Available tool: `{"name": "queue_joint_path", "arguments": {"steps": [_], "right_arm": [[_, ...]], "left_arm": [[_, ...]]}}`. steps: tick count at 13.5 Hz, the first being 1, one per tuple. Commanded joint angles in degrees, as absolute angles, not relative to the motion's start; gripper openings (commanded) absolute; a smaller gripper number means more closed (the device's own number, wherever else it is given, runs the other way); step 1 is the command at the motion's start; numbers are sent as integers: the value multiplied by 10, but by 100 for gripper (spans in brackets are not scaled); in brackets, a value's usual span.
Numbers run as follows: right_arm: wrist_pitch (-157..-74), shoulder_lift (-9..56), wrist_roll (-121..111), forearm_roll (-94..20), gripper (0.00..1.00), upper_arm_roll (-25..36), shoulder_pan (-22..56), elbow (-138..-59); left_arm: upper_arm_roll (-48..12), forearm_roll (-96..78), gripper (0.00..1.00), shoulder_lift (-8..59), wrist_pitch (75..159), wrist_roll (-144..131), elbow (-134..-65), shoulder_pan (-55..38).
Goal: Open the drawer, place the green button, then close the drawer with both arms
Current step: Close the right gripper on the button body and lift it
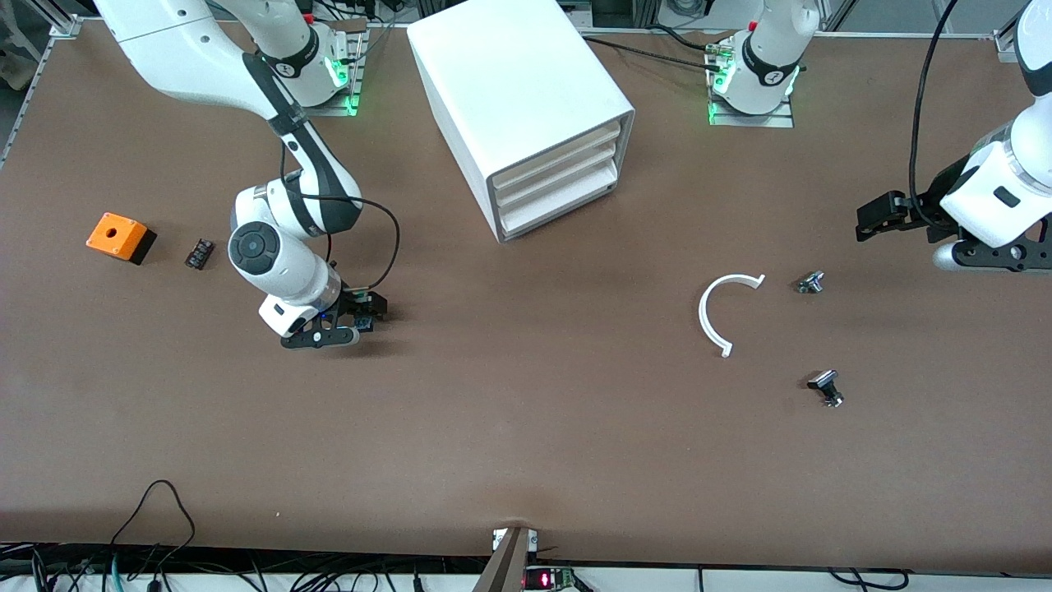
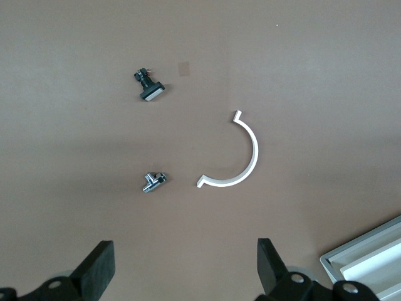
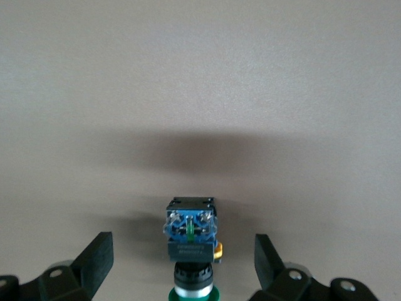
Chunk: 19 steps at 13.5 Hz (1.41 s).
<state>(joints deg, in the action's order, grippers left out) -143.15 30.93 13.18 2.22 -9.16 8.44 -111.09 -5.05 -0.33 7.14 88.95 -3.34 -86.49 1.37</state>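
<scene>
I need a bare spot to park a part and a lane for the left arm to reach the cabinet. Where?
Bare: the table between the right gripper, open over the button, and the white arc; also in front of the cabinet. Crowded: around the arc and two metal bits, near the open left gripper.

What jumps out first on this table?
The big white cabinet with stacked drawers stands between the arms' bases. The right gripper hangs open just over a tiny green button, while the left gripper waits open above the table, near a white curved strip.
</scene>
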Motion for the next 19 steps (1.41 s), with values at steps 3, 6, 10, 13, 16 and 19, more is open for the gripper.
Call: {"name": "queue_joint_path", "arguments": {"steps": [3,6,10,13,16,19], "right_arm": [[-1448,330,127,30,100,-90,86,-1103],[-1449,338,128,29,99,-90,86,-1103],[-1463,345,127,31,89,-90,85,-1105],[-1463,349,127,31,84,-90,84,-1105],[-1464,349,127,31,75,-90,83,-1105],[-1464,349,127,30,62,-90,83,-1104]], "left_arm": [[-52,-22,100,76,889,-35,-856,20],[-52,-21,100,82,888,-33,-857,21],[-52,-17,100,114,892,-26,-889,22],[-52,-19,100,120,892,-24,-892,21],[-67,-50,100,152,894,-22,-918,20],[-94,-86,99,184,914,-23,-961,18]]}}
